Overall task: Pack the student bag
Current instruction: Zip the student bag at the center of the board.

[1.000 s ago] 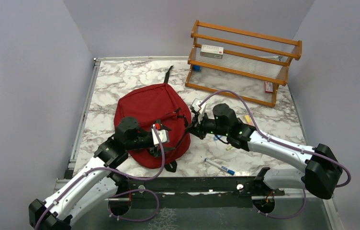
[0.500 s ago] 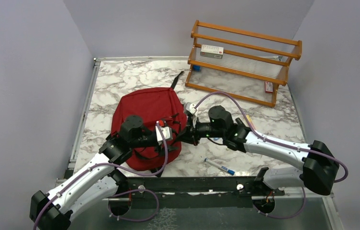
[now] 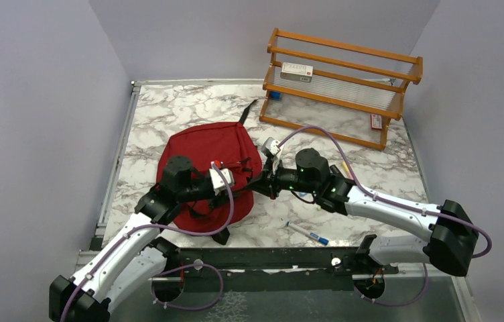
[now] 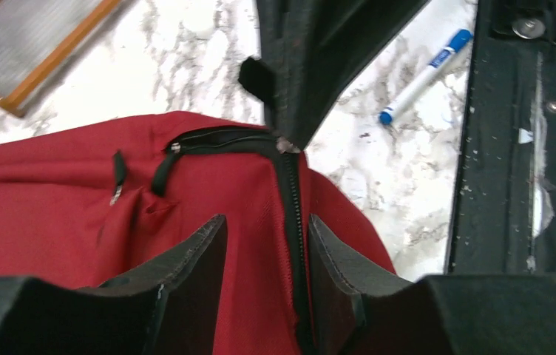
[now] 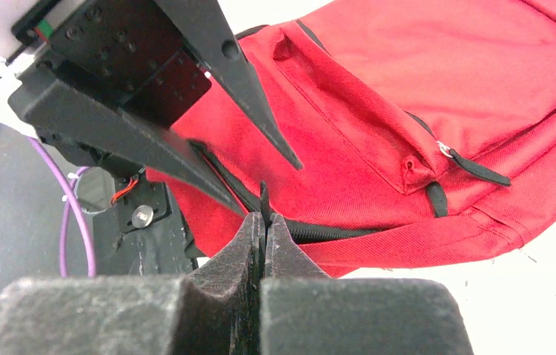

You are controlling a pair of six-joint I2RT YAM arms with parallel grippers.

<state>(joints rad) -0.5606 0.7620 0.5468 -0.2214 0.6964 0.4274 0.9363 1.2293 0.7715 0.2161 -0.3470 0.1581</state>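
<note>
The dark-red student bag [image 3: 199, 157] lies on the marble table, left of centre. My left gripper [image 3: 237, 182] is open at the bag's right edge. In the left wrist view its fingers [image 4: 264, 222] straddle the red fabric and the black zipper [image 4: 290, 200]. My right gripper [image 3: 257, 186] meets it from the right. In the right wrist view it [image 5: 264, 220] is shut on the black zipper pull [image 5: 263, 198]. Its tip shows at the zipper's end in the left wrist view [image 4: 284, 144]. The bag's inside is hidden.
A wooden rack [image 3: 343, 87] stands at the back right with a white box [image 3: 296, 71] on a shelf. A blue-capped marker [image 3: 308, 234] and a yellow pencil [image 3: 347, 168] lie right of the bag. A black rail [image 3: 269, 258] runs along the front edge.
The bag has turned and slid a little to the left, its top strap swinging right. The right gripper moved left with it and stays shut on the pull.
</note>
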